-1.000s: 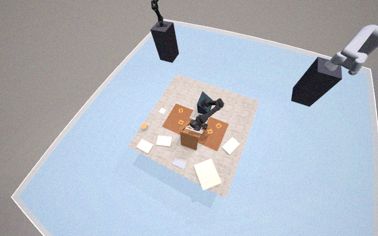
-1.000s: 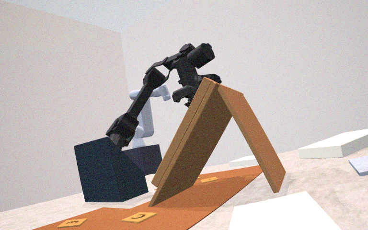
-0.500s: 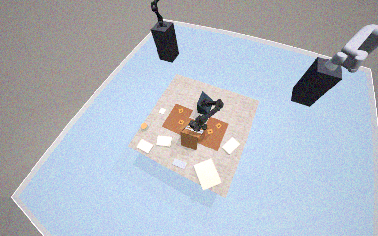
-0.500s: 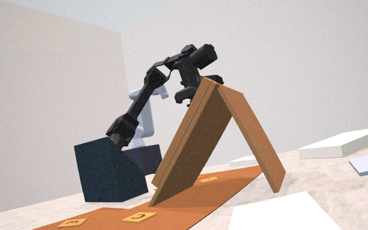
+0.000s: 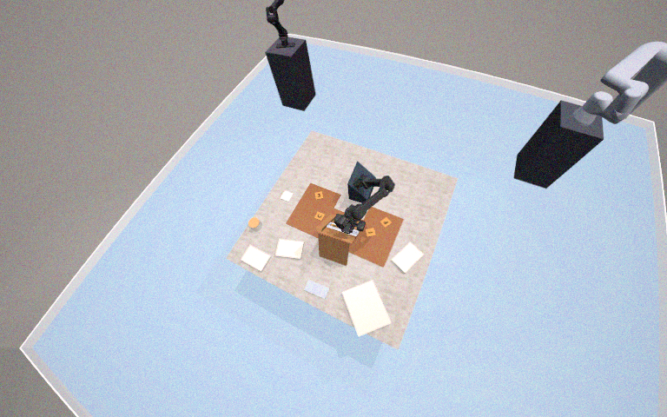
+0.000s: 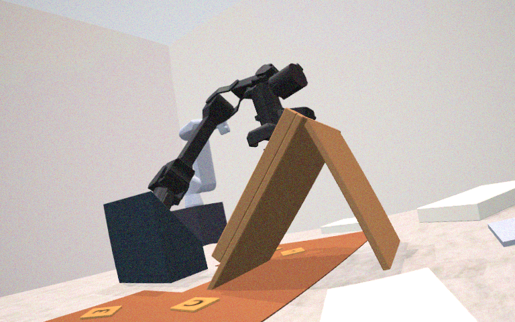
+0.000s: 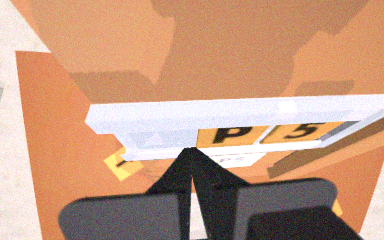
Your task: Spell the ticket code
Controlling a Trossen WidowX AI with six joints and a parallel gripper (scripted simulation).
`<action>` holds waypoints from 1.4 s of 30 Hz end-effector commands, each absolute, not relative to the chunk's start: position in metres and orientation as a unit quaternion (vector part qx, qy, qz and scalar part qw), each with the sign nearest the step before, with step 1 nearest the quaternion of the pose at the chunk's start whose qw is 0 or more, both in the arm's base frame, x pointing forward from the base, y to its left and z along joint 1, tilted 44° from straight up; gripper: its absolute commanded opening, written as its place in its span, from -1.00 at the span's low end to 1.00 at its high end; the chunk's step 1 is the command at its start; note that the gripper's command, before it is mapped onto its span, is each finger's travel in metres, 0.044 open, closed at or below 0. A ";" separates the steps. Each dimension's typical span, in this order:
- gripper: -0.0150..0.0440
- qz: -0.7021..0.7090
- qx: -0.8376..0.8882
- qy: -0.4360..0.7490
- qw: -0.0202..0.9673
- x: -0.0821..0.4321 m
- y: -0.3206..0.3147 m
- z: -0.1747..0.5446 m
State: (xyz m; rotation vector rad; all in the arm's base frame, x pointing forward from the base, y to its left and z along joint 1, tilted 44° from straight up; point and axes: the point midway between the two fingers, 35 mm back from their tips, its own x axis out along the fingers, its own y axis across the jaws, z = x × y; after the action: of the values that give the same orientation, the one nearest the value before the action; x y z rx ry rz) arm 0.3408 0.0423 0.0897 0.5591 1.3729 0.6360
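The letter rail (image 7: pixel 187 111) is a pale channel across the sloping wooden board (image 7: pixel 225 55) (image 6: pixel 258 201). In the wrist view, a P tile (image 7: pixel 234 135) and a 5 tile (image 7: pixel 301 131) sit in it, P left of 5, with a narrow gap between them. Bare channel shows left of P and a short stretch right of 5. The ticket (image 7: pixel 240 160) below the rail reads P5, partly hidden by a finger. My gripper (image 7: pixel 189 152) (image 5: pixel 347 231) is shut and empty, its fingertips at the lower left corner of the P tile; whether they touch it is unclear.
Loose letter tiles lie on the brown mat (image 5: pixel 305 218) (image 6: pixel 151 303): two to one side (image 5: pixel 319 195) (image 5: pixel 320 215) (image 6: pixel 195 304), two to the other (image 5: pixel 370 232) (image 5: pixel 386 221). White slabs (image 5: pixel 366 307) (image 5: pixel 406 257) and an orange round object (image 5: pixel 254 222) stand around it. The dark pedestal (image 6: pixel 151 243) is behind.
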 end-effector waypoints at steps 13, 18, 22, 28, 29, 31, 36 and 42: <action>-0.49 0.283 0.251 0.617 0.690 0.347 0.048 0.085; -0.49 0.284 0.251 0.616 0.690 0.349 0.049 0.084; -0.49 0.284 0.251 0.616 0.690 0.350 0.050 0.083; -0.49 0.284 0.251 0.616 0.690 0.350 0.050 0.083; -0.49 0.284 0.251 0.616 0.690 0.350 0.050 0.083; -0.49 0.284 0.251 0.616 0.690 0.350 0.049 0.083; -0.49 0.283 0.251 0.616 0.690 0.349 0.047 0.082; -0.49 0.283 0.251 0.616 0.690 0.349 0.046 0.080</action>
State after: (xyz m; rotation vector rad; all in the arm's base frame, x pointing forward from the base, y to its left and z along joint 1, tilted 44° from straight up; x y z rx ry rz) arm 0.3496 0.0466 0.0823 0.5633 1.3758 0.6311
